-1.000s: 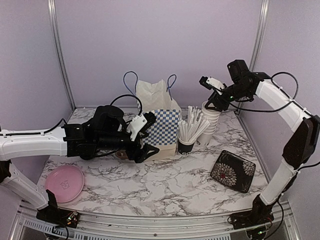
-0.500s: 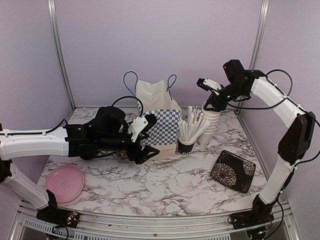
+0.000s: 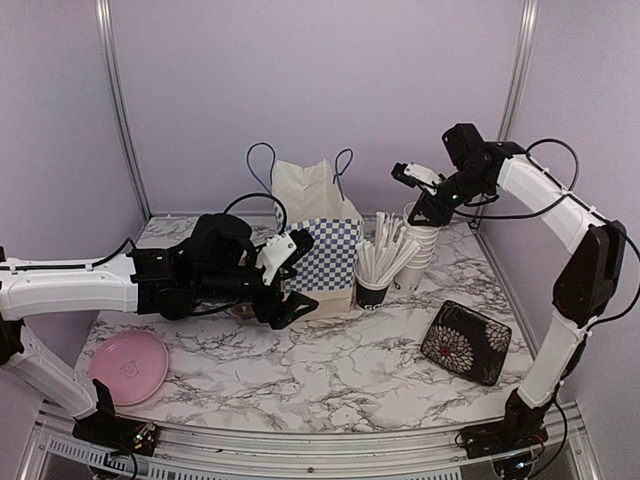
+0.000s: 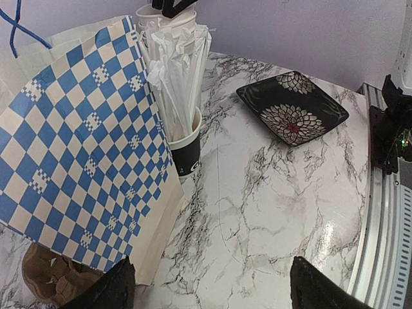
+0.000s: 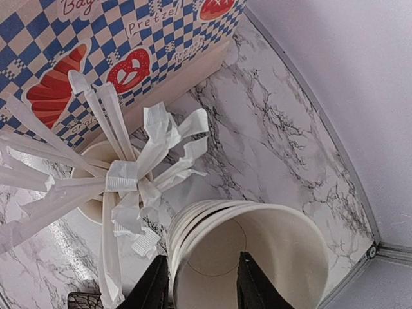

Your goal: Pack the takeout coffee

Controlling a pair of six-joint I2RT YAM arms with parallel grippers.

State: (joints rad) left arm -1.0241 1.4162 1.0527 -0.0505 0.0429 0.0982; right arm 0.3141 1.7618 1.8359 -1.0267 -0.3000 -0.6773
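A stack of white paper cups [image 3: 423, 238], the takeout coffee cups, stands at the back right beside the straws. My right gripper [image 3: 418, 207] hangs over the stack. In the right wrist view one finger is inside the top cup [image 5: 257, 251] and the other [image 5: 153, 283] is outside the rims, so my right gripper [image 5: 201, 273] straddles the cup wall, with a gap still showing beside the inner finger. My left gripper [image 3: 298, 275] is open in front of the checked bag, nothing between its fingers [image 4: 106, 290]. A brown pulp carrier [image 4: 51, 280] lies by the bag's near corner.
A blue-and-white checked paper bag [image 3: 322, 252] stands mid-table, with a white upper part and blue handles [image 3: 305, 180]. A black cup of wrapped straws [image 3: 374, 288] sits between bag and cups. A black floral plate [image 3: 465, 341] lies front right, a pink plate [image 3: 128, 366] front left.
My right gripper has lowered a little onto the cup stack and its jaws have narrowed. The left arm has barely moved.
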